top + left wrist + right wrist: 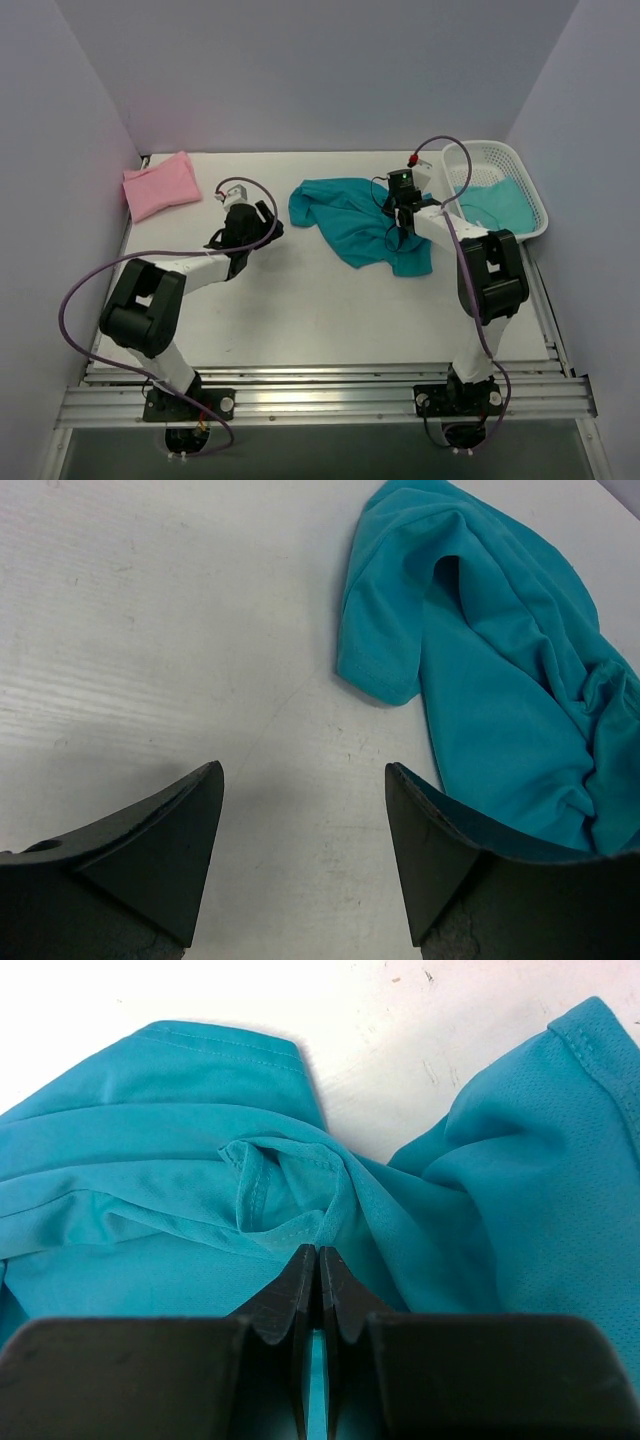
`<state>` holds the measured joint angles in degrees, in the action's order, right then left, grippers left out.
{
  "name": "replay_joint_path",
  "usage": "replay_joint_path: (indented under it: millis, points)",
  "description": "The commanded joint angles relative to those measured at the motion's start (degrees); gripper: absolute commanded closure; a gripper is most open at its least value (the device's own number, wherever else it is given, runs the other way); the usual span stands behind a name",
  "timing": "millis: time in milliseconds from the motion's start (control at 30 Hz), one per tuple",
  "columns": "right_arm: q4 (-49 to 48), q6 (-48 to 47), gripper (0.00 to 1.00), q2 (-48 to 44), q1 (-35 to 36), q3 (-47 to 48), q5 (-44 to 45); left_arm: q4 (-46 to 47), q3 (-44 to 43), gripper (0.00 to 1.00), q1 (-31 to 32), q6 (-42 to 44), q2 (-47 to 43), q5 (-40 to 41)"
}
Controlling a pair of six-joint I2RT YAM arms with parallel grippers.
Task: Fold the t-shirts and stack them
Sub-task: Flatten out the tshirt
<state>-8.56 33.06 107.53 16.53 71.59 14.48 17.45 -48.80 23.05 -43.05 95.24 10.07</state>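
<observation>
A crumpled teal t-shirt [350,222] lies in the middle of the table, right of centre. My right gripper [319,1252] is shut on a fold of this teal t-shirt [180,1190], with the cloth bunched at its fingertips. In the top view the right gripper [401,212] sits over the shirt's right part. My left gripper [304,780] is open over bare table, just left of the teal t-shirt [500,680], whose sleeve hem lies ahead of its right finger. The left gripper [258,228] holds nothing. A folded pink t-shirt [160,184] rests at the far left. Another teal t-shirt [500,205] lies in the basket.
A white mesh basket [528,190] stands at the far right edge of the table. Walls close in on the left, the right and the back. The right arm's cable [455,180] loops over the basket's rim.
</observation>
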Motion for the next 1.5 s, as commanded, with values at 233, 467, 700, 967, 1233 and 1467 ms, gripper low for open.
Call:
replay_joint_path:
  millis: [233,467,700,967,1233,1467]
  points:
    - [-0.9,-0.7,1.00,-0.8,-0.4,0.0,0.2,5.2,-14.0,0.26,-1.3,1.8,15.5,-3.2]
    - [-1.6,-0.5,1.00,-1.4,-1.0,-0.4,-0.5,6.5,-20.4,0.29,-3.0,3.6,22.6,-6.5]
    - [-2.3,-0.6,1.00,-0.7,-1.9,-0.4,-0.9,7.5,-24.1,0.32,-3.1,2.7,27.6,-9.4]
    - [-3.0,-0.6,1.00,0.9,-2.5,0.0,-1.4,8.4,-25.4,0.56,-2.7,1.0,29.4,-13.0]
    - [-3.8,-0.5,1.00,2.1,-3.1,-0.3,-2.4,6.6,-28.5,0.84,-1.3,1.3,31.1,-14.3]
    - [-4.1,-0.5,1.00,1.6,-3.4,-0.6,-3.1,5.1,-30.4,0.98,-1.4,2.7,30.3,-15.3]
